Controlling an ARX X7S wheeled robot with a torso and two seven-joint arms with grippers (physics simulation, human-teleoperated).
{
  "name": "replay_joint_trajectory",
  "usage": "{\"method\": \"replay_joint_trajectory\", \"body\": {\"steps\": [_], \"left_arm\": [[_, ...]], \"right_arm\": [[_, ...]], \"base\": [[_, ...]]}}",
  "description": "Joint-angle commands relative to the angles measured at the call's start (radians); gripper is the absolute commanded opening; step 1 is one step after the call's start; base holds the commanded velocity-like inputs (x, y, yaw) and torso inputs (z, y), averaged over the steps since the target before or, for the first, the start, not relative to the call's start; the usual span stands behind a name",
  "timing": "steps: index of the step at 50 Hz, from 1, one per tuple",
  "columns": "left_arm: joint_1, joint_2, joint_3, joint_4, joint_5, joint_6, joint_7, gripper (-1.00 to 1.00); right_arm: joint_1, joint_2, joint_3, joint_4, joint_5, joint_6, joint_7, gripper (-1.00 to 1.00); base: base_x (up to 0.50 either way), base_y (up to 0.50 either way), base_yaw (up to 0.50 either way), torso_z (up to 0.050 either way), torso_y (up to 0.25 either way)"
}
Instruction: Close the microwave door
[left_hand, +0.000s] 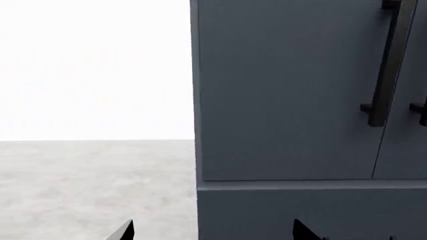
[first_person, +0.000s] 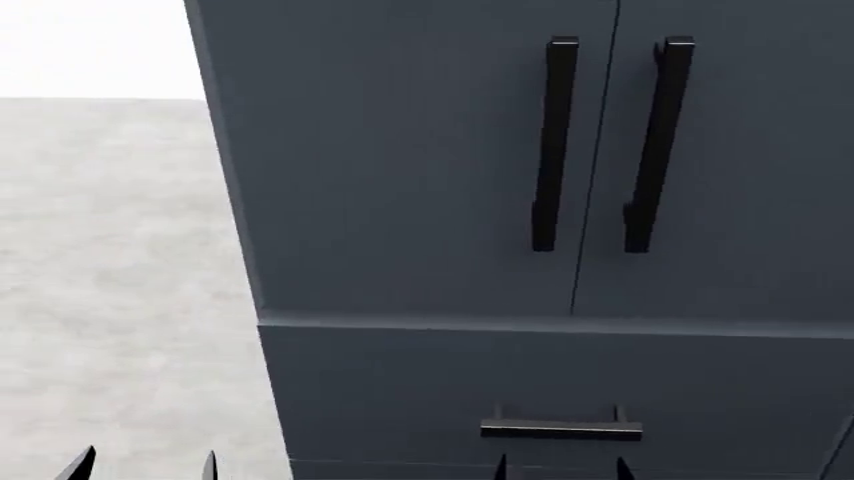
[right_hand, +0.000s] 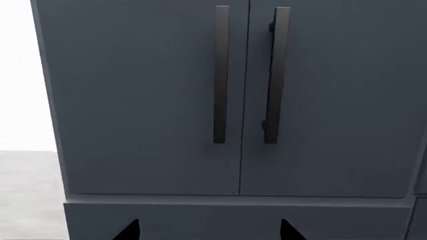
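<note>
At seven o'clock in the head view, poking up two black fingertips (first_person: 80, 467) of the left gripper (first_person: 147, 472), standing well apart with only grey floor (first_person: 107, 300) between them and gripping nothing. At six o'clock, showing the right gripper (first_person: 561, 472) the same way: tips spread wide, closing on nothing, sitting just under a short drawer handle (first_person: 561, 430) lying level, apart from it. Seeing the same spread in both wrist views, a wide gap between each pair of dark tips and nothing lying in it.

Facing, beyond the tips, a dark blue-grey cabinet (first_person: 387, 180). Pointing the left gripper at the cabinet's outer corner, taking in part floor, part cabinet front. Pointing the right gripper squarely at the seam between two shut doors. Hanging upright at twelve to one o'clock in the head view, just beside that seam, a left door handle (first_person: 554, 145) and a right door handle (first_person: 661, 145), both long and black. Running below the doors, at five o'clock, a drawer (first_person: 400, 390) carrying the short handle. Spreading from nine o'clock down to seven, the floor; glowing at eleven o'clock, a plain white backdrop (first_person: 94, 45).

Not finding the microwave in any of the three views, so not being able to tell where it is standing or how its door is hanging.
</note>
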Motion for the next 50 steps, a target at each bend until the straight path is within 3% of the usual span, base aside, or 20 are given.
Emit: {"method": "replay_joint_trajectory", "body": {"steps": [1, 36, 50], "left_arm": [[0.000, -0.006, 0.008, 0.000, -0.007, 0.003, -0.006, 1.00], [-0.006, -0.022, 0.028, -0.006, -0.021, 0.013, -0.026, 1.00], [-0.005, -0.028, 0.035, -0.007, -0.026, 0.018, -0.033, 1.00]], "right_arm": [[0.001, 0.007, -0.009, 0.001, 0.004, 0.001, 0.007, 1.00], [0.007, 0.023, -0.028, 0.009, 0.022, -0.007, 0.026, 1.00], [0.017, 0.031, -0.049, 0.003, 0.006, 0.043, 0.043, 1.00]], "base": [[0.00, 0.50, 0.00, 0.000, 0.000], [0.00, 0.50, 0.00, 0.000, 0.000], [0.00, 0.00, 0.00, 0.000, 0.000]]}}
